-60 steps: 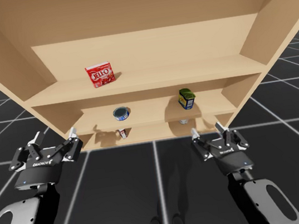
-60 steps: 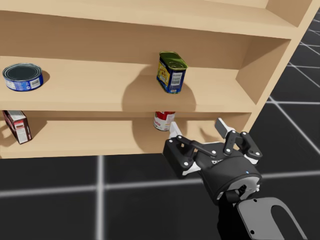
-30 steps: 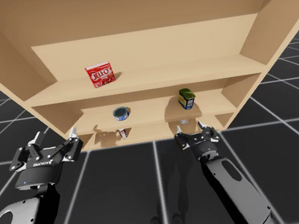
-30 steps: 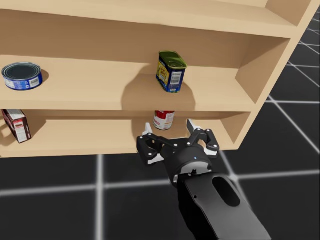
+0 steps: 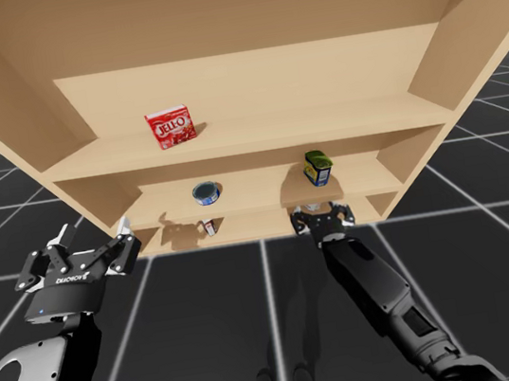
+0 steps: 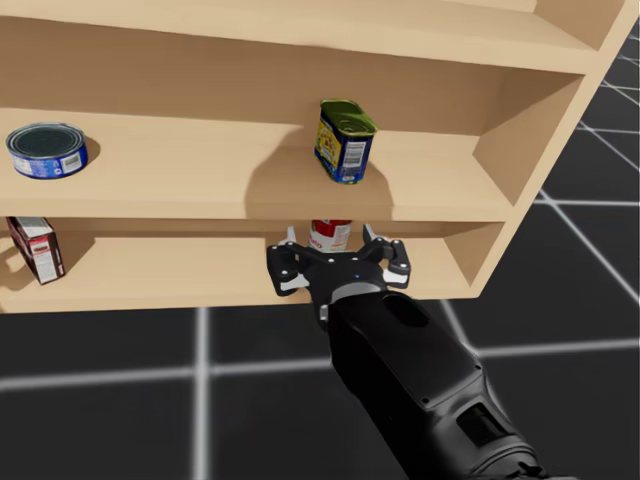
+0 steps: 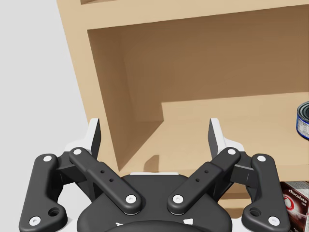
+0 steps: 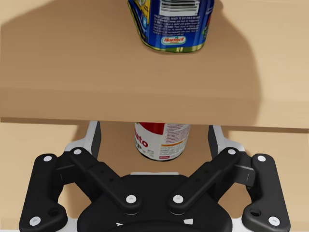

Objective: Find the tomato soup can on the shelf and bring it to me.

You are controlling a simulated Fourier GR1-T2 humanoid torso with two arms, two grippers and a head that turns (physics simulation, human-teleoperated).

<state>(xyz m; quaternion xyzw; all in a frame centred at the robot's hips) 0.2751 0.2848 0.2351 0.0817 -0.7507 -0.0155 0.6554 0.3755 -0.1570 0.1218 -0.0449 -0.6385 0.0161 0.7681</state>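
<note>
The right wrist view gave the best look. The tomato soup can, a red-and-white cylinder, stood upright on the lowest board of the shelf, at 12 o'clock from the right claw. That claw's black fingers were spread wide, one on either side of the can with gaps showing, so nothing was gripped. The can's top was cut off by the board above. In the head view only the can's bottom edge sat behind the claw, and in the high view it was barely a speck.

One board up, right above it, a blue oblong tin leaned a bit. At that tin's 9 o'clock lay a flat round blue can. The high view added a red box on the top board.

The left claw hung wide open by the shelf's left end, roughly 9 o'clock from the right one, holding nothing. The boards were plain smooth tan wood.
</note>
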